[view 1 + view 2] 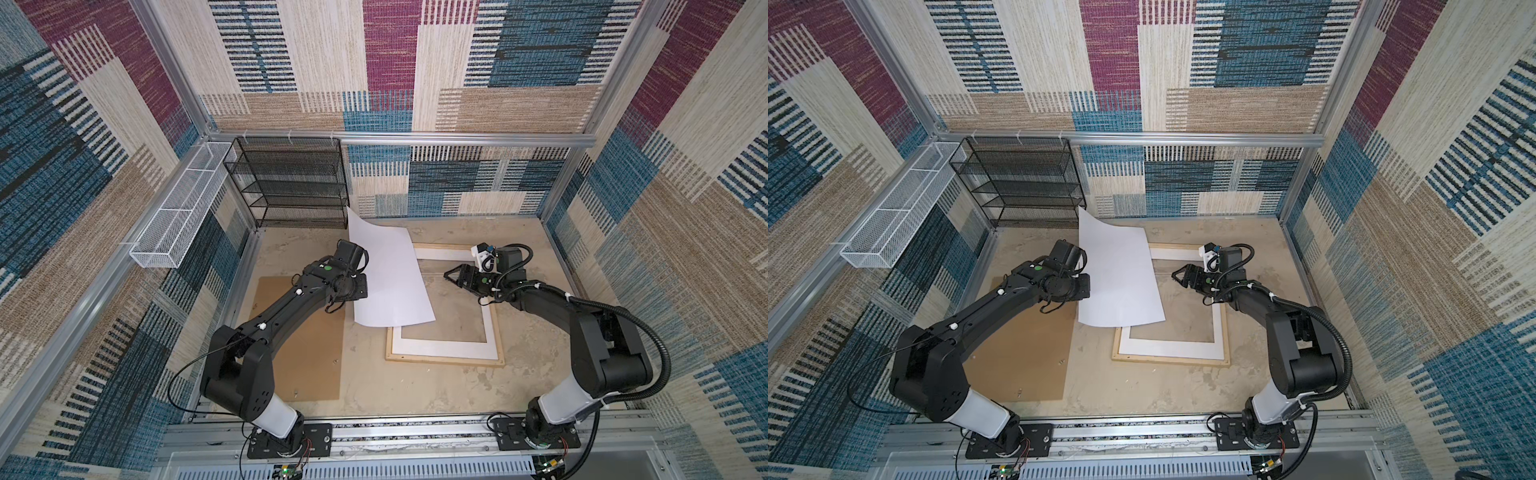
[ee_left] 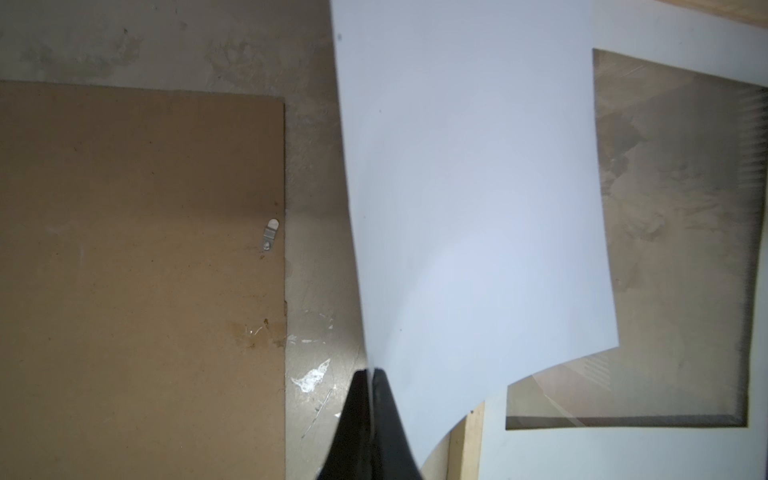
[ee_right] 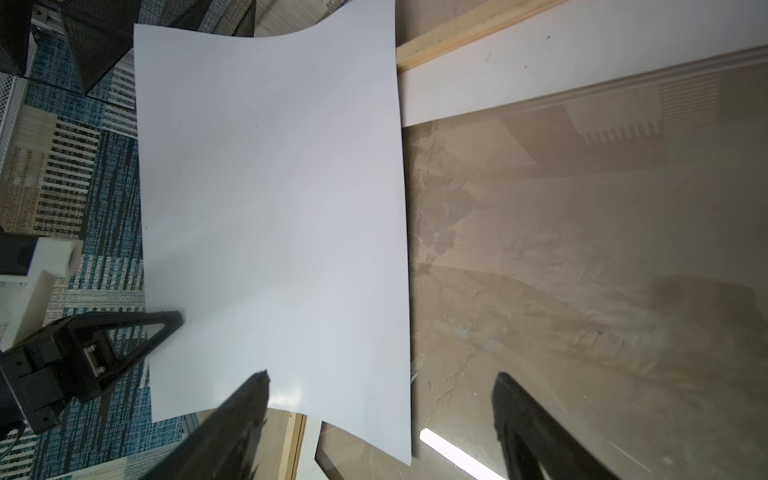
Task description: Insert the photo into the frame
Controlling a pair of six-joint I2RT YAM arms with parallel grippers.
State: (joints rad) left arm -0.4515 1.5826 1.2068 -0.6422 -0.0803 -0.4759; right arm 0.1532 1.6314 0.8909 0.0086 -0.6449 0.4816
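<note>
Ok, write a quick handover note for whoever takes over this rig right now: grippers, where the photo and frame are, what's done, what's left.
Left gripper: shut on the photo at its left edge, holding it raised, curled, white back up.
Right gripper: open, holding nothing, over the frame's window beside the photo's free edge.
Frame: flat on the table, white mat in it; backing board lies left of it.
Done: photo picked up, partly over the frame.
Left: lay it squarely in the frame.

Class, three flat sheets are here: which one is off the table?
The photo, white back showing, curved and pinched at its edge by the left gripper. The brown board and the white mat lie flat.
</note>
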